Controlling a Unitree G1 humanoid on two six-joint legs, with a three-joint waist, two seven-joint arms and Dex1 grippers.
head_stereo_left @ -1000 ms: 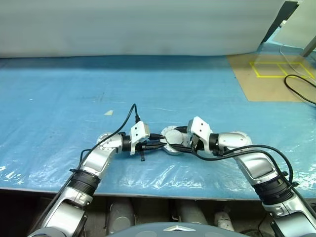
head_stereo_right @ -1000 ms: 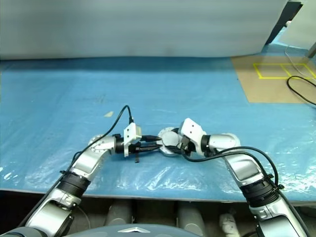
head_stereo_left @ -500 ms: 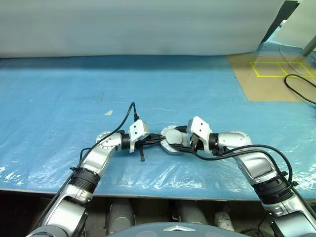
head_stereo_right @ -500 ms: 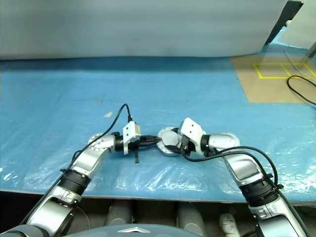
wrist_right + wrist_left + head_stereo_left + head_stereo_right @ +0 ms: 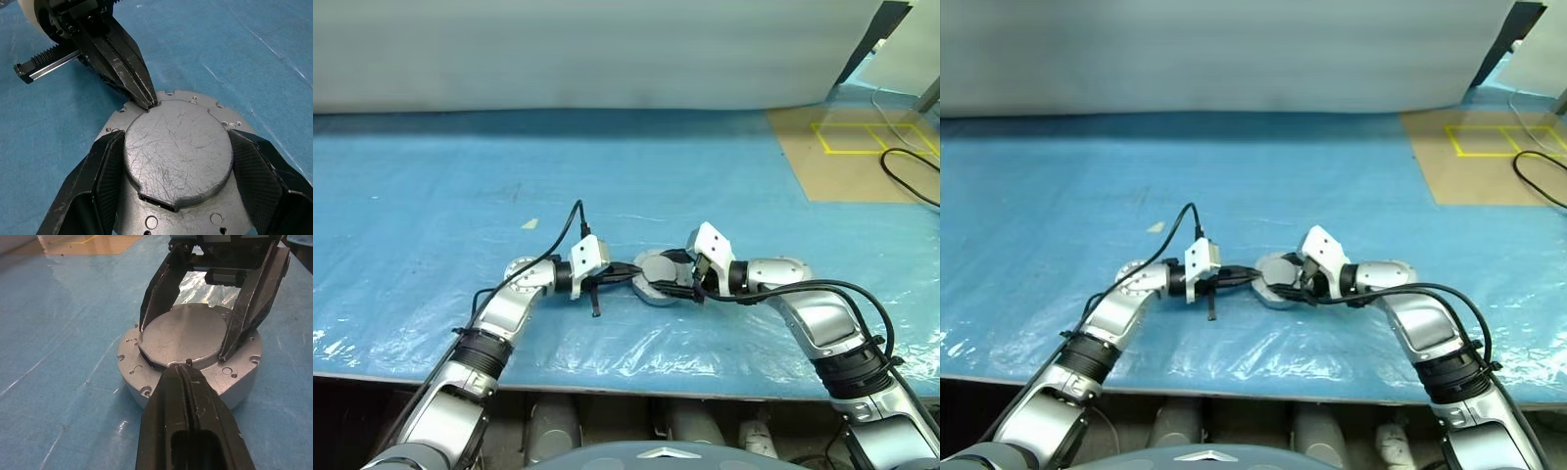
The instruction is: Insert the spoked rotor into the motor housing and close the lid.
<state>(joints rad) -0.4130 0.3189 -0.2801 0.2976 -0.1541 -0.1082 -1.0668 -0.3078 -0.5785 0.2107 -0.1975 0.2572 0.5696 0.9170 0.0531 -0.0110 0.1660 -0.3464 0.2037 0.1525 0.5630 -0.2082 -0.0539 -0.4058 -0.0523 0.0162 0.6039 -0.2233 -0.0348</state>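
On the blue plastic sheet (image 5: 460, 196) the motor housing (image 5: 244, 374) sits between both arms, its plain grey lid (image 5: 178, 147) clamped by the right gripper (image 5: 176, 161) while the pinched-shut, empty left gripper (image 5: 188, 363) touches the lid's rim, a contact the wrist views reveal.

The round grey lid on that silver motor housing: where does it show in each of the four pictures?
Left eye view: round plain-grey lid at centre, between both grippers.
Right eye view: centre.
Left wrist view: middle, atop the silver motor housing.
Right wrist view: centre.
Shared landmark: the shut left gripper, its tip at the lid's rim.
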